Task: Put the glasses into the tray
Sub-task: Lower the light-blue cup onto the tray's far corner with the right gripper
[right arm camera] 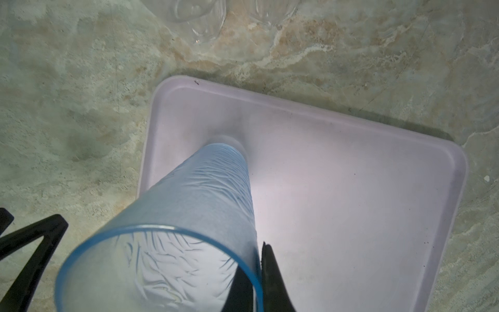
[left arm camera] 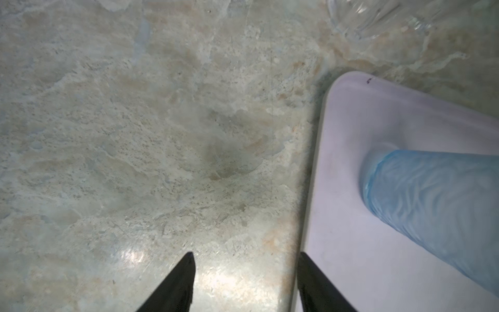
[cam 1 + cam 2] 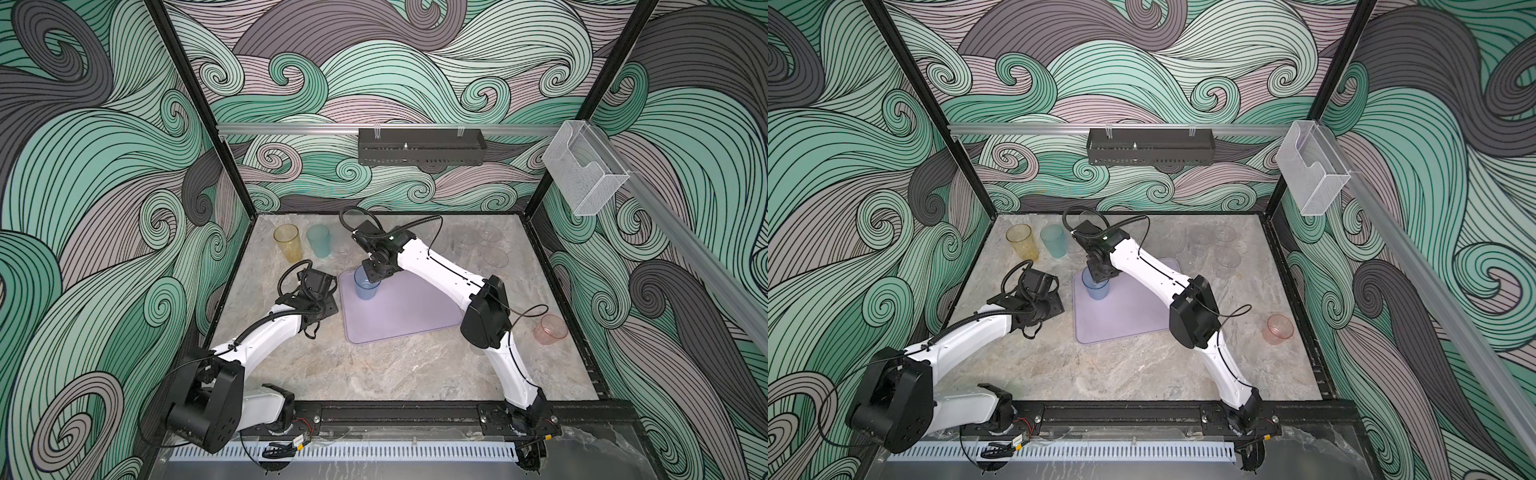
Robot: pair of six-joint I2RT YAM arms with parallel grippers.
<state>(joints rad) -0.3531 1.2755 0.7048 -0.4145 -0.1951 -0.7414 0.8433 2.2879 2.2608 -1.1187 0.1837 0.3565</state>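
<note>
A tall blue tumbler (image 3: 365, 287) (image 3: 1097, 286) stands upright on the lavender tray (image 3: 409, 318) (image 3: 1129, 320), near its far left corner. My right gripper (image 3: 376, 270) (image 1: 256, 256) is shut on the tumbler's (image 1: 205, 200) rim wall, one finger inside and one outside. My left gripper (image 3: 310, 329) (image 2: 245, 256) hangs open over bare table just left of the tray (image 2: 348, 167), with nothing between its fingers. An amber tumbler (image 3: 286, 243) and a teal tumbler (image 3: 319, 241) stand at the back left. A short pink cup (image 3: 550, 329) sits at the right edge.
Several faint clear glasses (image 3: 492, 247) stand at the back right, and one more (image 1: 201, 19) lies just beyond the tray's far corner. A black perforated rack (image 3: 419, 147) hangs on the back wall, a silver wire-mesh box (image 3: 584, 172) on the right rail.
</note>
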